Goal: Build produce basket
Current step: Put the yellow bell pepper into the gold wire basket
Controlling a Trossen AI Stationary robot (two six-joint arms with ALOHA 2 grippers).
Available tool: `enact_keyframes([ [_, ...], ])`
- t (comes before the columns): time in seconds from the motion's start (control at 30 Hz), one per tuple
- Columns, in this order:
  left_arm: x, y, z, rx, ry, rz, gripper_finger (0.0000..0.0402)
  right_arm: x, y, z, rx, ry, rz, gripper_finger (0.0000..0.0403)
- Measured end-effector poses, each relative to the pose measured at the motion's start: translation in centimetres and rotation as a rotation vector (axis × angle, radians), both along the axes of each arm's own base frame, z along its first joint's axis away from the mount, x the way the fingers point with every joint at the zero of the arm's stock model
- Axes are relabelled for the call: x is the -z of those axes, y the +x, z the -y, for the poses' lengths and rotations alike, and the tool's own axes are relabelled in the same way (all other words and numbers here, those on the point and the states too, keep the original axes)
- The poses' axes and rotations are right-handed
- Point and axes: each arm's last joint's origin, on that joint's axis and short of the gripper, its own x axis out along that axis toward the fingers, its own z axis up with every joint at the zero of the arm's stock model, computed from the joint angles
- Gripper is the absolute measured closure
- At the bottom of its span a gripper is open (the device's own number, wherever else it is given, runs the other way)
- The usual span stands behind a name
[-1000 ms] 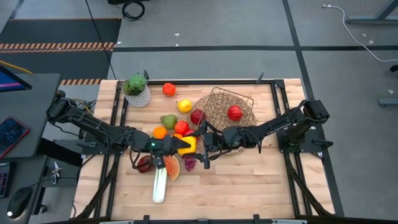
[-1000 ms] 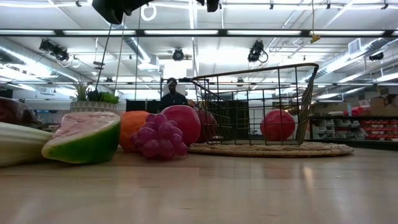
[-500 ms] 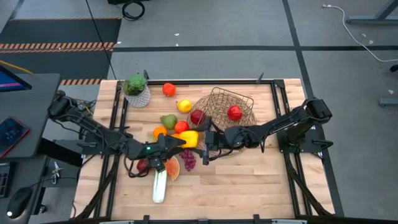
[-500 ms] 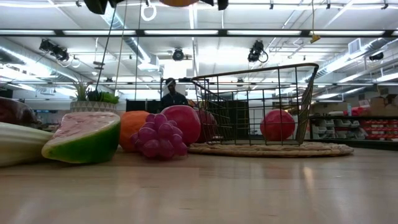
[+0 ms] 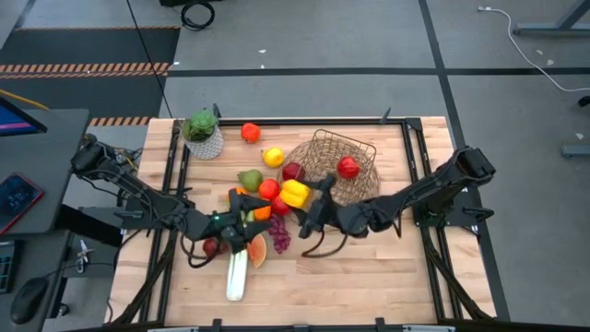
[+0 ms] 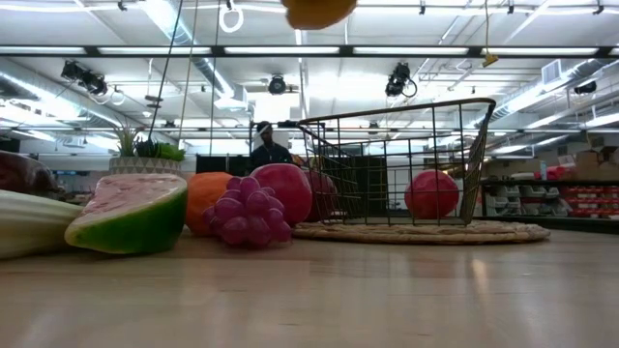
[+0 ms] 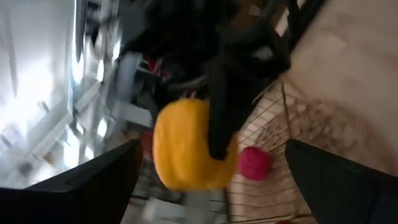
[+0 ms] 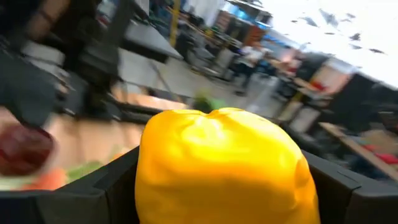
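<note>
My right gripper (image 5: 305, 205) is shut on a yellow toy pepper (image 5: 294, 193), held in the air just near of the brown wire basket (image 5: 334, 159). The pepper fills the right wrist view (image 8: 221, 162) and shows at the top of the low view (image 6: 319, 10). A red apple (image 5: 348, 167) lies in the basket. My left gripper (image 5: 243, 222) stands open and empty over the loose produce. That produce includes grapes (image 5: 279, 235), a watermelon slice (image 5: 255, 249) and a leek (image 5: 237, 273), all lying on the table. My right gripper pinches the yellow pepper between its two fingers, one on each side of its body (image 8: 149, 180). The fingers come level from the table's right side, and one finger (image 7: 221, 124) lies across the pepper's flank. The pepper is lifted clear of the table.
A potted green plant (image 5: 202, 132) stands at the far left corner. An orange (image 5: 251, 132), a lemon (image 5: 273, 157), a pear (image 5: 249, 179) and red apples (image 5: 268, 188) lie left of the basket. Bare wood (image 5: 369, 267) lies near and right.
My right gripper has rolled and carried the yellow pepper toward the far edge and the basket, away from my left gripper. My left gripper, open throughout, has rolled nearly in place.
</note>
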Motion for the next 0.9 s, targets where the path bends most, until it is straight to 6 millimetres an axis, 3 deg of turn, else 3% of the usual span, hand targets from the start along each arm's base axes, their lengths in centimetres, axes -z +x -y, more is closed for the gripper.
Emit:
enact_keyframes([
  [0.13, 0.0, 0.0, -0.1, -0.042, -0.250, 0.070, 0.0002, 0.0, -0.8, -1.0, 0.128, -0.106, -0.065, 0.0085],
  [0.23, 0.0, -0.5, -0.1, -0.113, -0.330, 0.095, 0.0003, 0.1, -1.3, -1.4, 0.242, -0.154, -0.102, 0.0085],
  [0.5, -1.8, -4.2, -0.8, -0.033, -0.515, 0.165, 0.0056, 0.4, -1.6, -1.0, 0.362, -0.170, -0.124, 0.0085],
  [0.77, 0.3, -7.8, -2.5, 0.010, -0.666, 0.201, 0.0085, 1.1, -0.2, 3.0, 0.367, -0.109, -0.138, 0.0085],
  [0.9, 1.1, -9.0, -3.4, 0.048, -0.752, 0.226, 0.0093, 1.5, 0.5, 6.1, 0.317, 0.032, -0.222, 0.0085],
])
